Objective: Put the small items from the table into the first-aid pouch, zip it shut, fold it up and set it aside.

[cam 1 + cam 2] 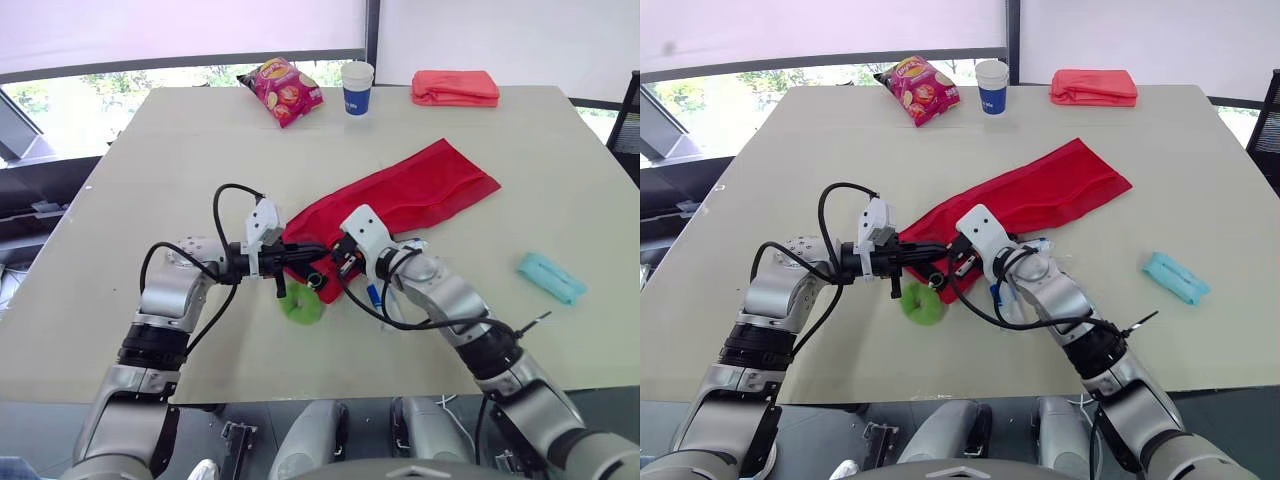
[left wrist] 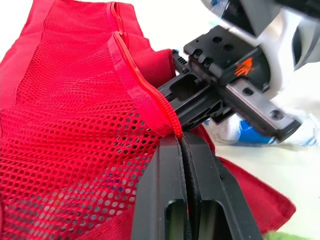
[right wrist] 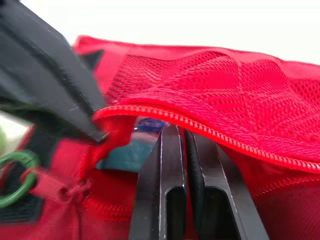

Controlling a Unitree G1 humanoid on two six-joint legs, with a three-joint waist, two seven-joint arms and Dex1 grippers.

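Across the beige table (image 1: 150,170) the red first-aid pouch (image 1: 420,190) lay slantwise, its long axis running from the near middle to the far right, zip mouth pointing toward us. We judged that packing was in hand: our left gripper (image 2: 181,142) pinched the zip edge, and our right gripper (image 3: 184,131) was closed narrowly inside the open mouth beside it. A teal packet (image 1: 551,277) and a green item (image 1: 300,305) lay outside, so one gripper must release and fetch them.

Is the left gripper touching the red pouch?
Touching. The left wrist view shows the left gripper with its jaws shut on the zipper edge of the pouch.
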